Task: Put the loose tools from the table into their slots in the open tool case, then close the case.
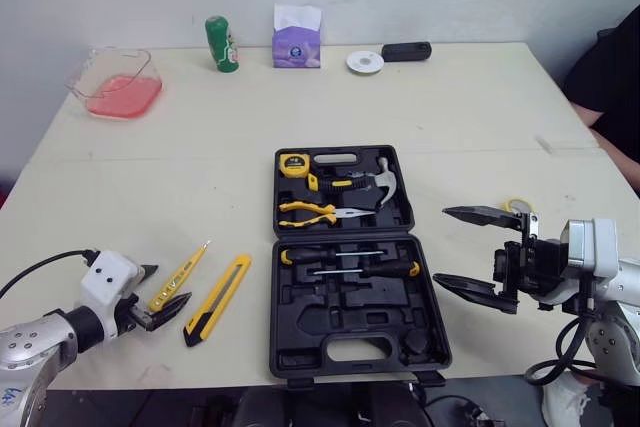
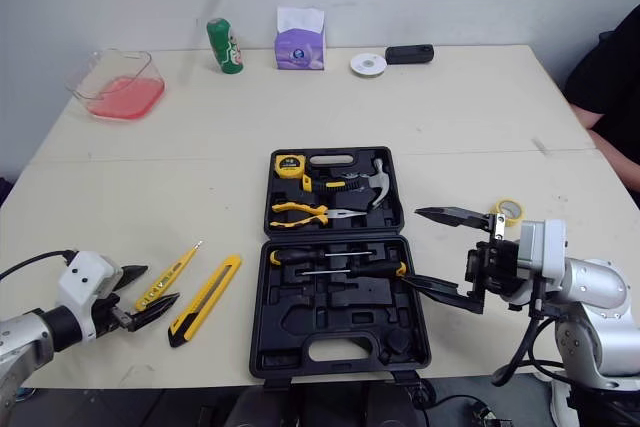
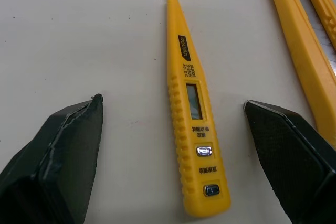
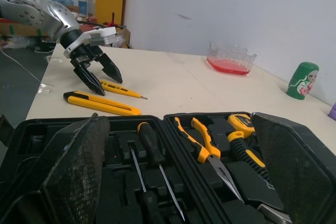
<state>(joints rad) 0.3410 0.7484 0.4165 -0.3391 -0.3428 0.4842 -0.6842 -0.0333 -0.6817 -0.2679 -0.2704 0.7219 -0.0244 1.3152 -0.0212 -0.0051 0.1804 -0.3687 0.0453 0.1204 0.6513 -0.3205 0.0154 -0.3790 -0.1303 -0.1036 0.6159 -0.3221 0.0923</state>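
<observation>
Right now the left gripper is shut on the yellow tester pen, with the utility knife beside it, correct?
No: the left gripper is open, straddling the yellow tester pen, as the left wrist view shows. The utility knife is beside it.

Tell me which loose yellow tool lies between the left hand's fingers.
The slim yellow tester pen with the display window; the left hand straddles it, open. The flat utility knife lies outside, beside it.

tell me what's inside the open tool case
The tool case holds a tape measure, hammer, pliers and two screwdrivers; several moulded slots nearer the robot are bare. Slot floors under those tools are covered.
</observation>
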